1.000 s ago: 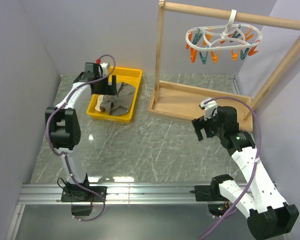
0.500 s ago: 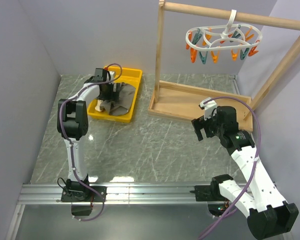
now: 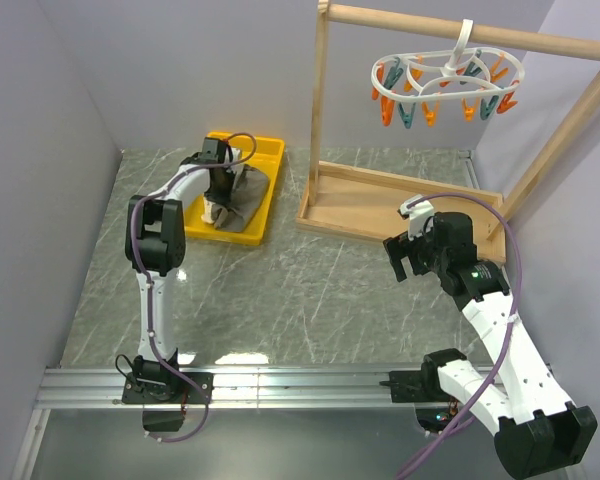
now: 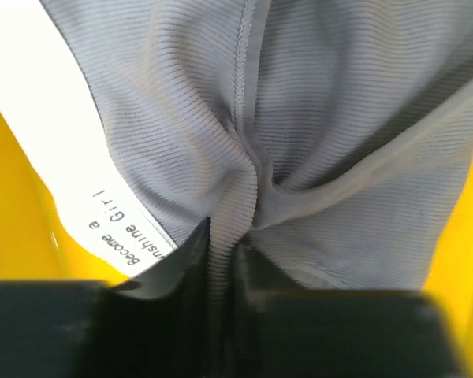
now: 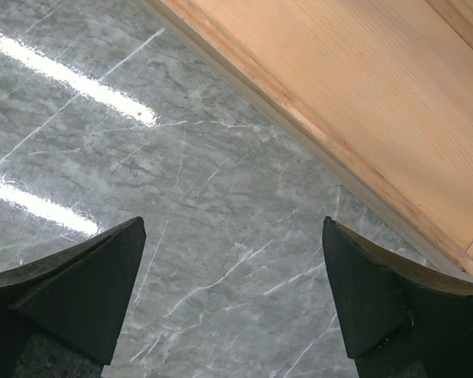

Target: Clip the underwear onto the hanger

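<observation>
The grey underwear point(image 3: 244, 207) lies in a yellow tray point(image 3: 267, 151) at the back left. My left gripper point(image 3: 220, 192) reaches down into the tray. In the left wrist view a ribbed fold of the underwear point(image 4: 315, 118) is pinched between the dark fingers of my left gripper point(image 4: 225, 264), beside the white waistband with printed words point(image 4: 59, 134). The white ring hanger point(image 3: 446, 82) with orange and teal pins hangs from the wooden rail at the top right. My right gripper point(image 3: 406, 257) hovers open over the table, nothing between its fingers point(image 5: 79, 291).
A wooden rack point(image 3: 380, 205) stands at the back right; its base board point(image 5: 363, 87) lies just beyond my right gripper. Grey walls close in the marble table point(image 3: 280, 290) on three sides.
My left gripper has moved down into the tray and closed on the fabric. The right arm has stayed still.
</observation>
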Motion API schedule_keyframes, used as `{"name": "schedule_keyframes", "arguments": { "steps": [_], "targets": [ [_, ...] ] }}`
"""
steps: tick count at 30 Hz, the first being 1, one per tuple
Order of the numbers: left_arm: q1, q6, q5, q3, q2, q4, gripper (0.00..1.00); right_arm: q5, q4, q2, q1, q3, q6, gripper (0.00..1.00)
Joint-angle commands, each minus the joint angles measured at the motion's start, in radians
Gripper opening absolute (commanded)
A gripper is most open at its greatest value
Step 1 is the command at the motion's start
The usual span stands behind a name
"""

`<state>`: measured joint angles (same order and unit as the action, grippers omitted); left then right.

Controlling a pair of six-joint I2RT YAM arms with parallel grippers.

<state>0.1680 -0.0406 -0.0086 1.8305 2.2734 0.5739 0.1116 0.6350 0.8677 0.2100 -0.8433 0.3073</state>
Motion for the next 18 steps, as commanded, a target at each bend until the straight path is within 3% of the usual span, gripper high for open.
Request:
{"name": "schedule_keyframes", "arguments": {
  "steps": [1, 2, 5, 12, 18],
  "targets": [
    [-0.001, -0.039, -0.031, 0.050, -0.015, 0.082, 0.07, -0.016, -0.028, -0.015, 0.003, -0.010, 0.006, 1.00],
    [-0.001, -0.041, -0.012, 0.059, -0.028, 0.093, 0.00, -0.013, -0.024, -0.015, 0.003, -0.013, 0.006, 1.00],
    [-0.001, -0.064, 0.050, 0.096, -0.103, 0.138, 0.00, -0.006, -0.021, -0.022, 0.002, -0.017, 0.007, 1.00],
    [0.004, -0.149, 0.339, 0.190, -0.326, 0.282, 0.00, -0.006, -0.006, -0.035, 0.003, 0.001, 0.018, 1.00],
    [0.051, -0.234, 0.439, 0.162, -0.477, 0.383, 0.00, -0.021, 0.012, -0.022, -0.006, -0.023, 0.023, 1.00]
  ]
}}
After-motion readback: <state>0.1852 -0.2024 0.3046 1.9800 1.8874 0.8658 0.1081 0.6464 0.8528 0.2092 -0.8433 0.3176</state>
